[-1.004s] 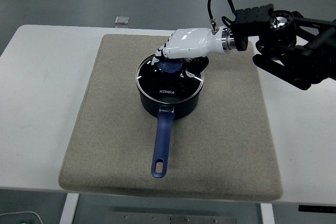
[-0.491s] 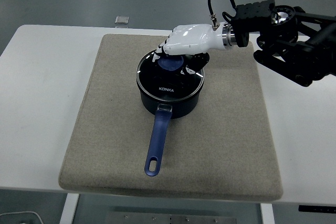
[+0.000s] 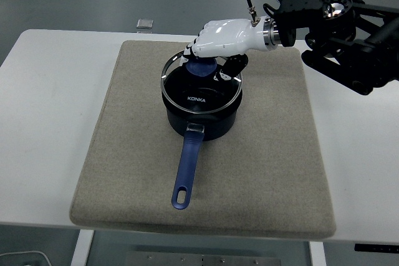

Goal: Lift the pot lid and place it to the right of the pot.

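A dark blue pot [image 3: 202, 119] with a long blue handle [image 3: 187, 169] stands on the grey mat [image 3: 124, 154], handle pointing toward the near edge. Its glass lid [image 3: 201, 88] with a blue knob [image 3: 201, 67] is raised a little and tilted, its far side higher than the pot rim. My right hand [image 3: 215, 54], white with black fingertips, comes in from the right and is shut on the knob. The left arm does not show.
The grey mat covers the middle of the white table [image 3: 37, 123]. A small square object [image 3: 144, 24] lies at the table's far edge. Bare mat lies right of the pot.
My right hand has risen slightly, taking the lid up off the pot rim. The pot's handle has swung a little to the left.
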{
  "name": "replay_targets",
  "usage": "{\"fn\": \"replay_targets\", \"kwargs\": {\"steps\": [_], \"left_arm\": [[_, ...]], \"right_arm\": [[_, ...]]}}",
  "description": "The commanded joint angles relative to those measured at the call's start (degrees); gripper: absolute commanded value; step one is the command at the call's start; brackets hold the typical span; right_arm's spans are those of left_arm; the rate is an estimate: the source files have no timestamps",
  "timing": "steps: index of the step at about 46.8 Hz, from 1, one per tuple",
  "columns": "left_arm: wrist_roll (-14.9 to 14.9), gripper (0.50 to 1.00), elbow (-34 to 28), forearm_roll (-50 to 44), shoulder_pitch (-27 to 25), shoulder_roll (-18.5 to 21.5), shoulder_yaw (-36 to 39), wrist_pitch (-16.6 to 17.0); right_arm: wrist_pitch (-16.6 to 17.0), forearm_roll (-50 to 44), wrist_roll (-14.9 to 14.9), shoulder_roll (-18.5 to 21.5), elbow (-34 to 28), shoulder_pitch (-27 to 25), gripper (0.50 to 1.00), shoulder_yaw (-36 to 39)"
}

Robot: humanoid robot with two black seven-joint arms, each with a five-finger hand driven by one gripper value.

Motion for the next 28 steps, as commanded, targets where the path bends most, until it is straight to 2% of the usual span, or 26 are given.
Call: {"fn": "replay_targets", "kwargs": {"steps": [1,28], "left_arm": [[0.0,1.0,0.0,0.0,0.0,0.0,0.0,0.0],[0.0,1.0,0.0,0.0,0.0,0.0,0.0,0.0]], "right_arm": [[0.0,0.3,0.0,0.1,-1.5,0.4,0.5,0.4],[-0.8,1.9,0.0,0.9,-13.9,0.9,0.5,0.9]]}}
